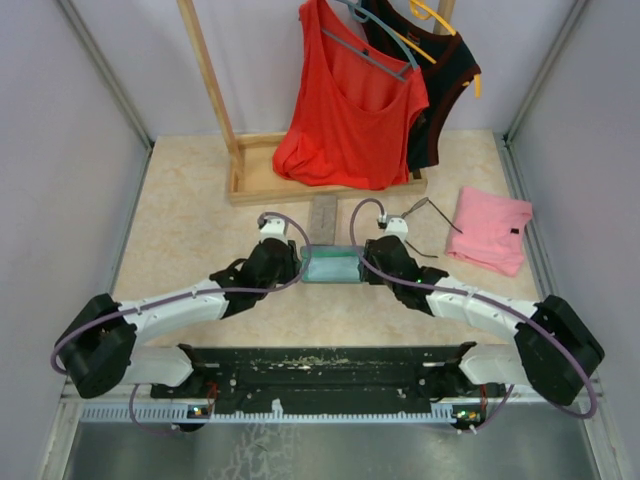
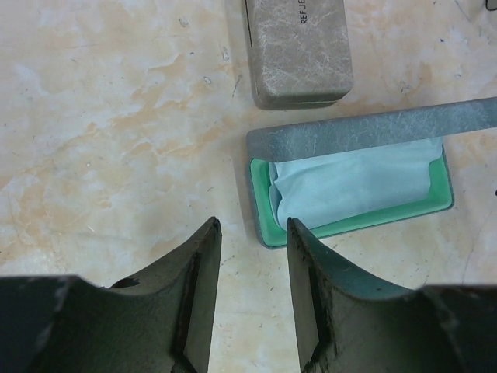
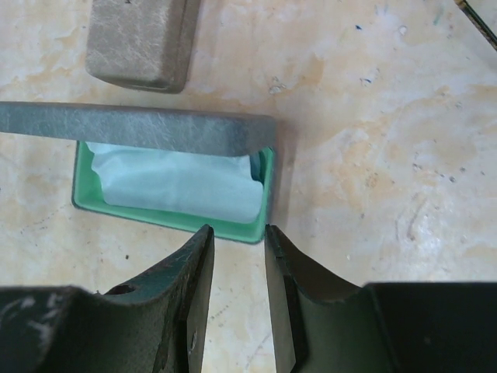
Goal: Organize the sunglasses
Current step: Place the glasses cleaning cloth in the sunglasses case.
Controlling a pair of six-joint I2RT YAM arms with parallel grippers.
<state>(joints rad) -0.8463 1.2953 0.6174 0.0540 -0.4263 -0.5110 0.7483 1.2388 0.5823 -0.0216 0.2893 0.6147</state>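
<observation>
Sunglasses well right of the right gripper; it and the left gripper both parted, at opposite ends of the open case.

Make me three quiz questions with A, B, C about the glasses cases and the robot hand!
1. Where is the closed grey case? A) just beyond the open case B) inside it C) in a gripper
2. What colour lines the open case? A) red B) green C) yellow
3. How is the left gripper? A) clamping the lid B) open and empty C) shut tight

Answers: 1 A: it lies just past the raised lid. 2 B: the rim shows green. 3 B: there is a bare gap between its fingers.
</observation>
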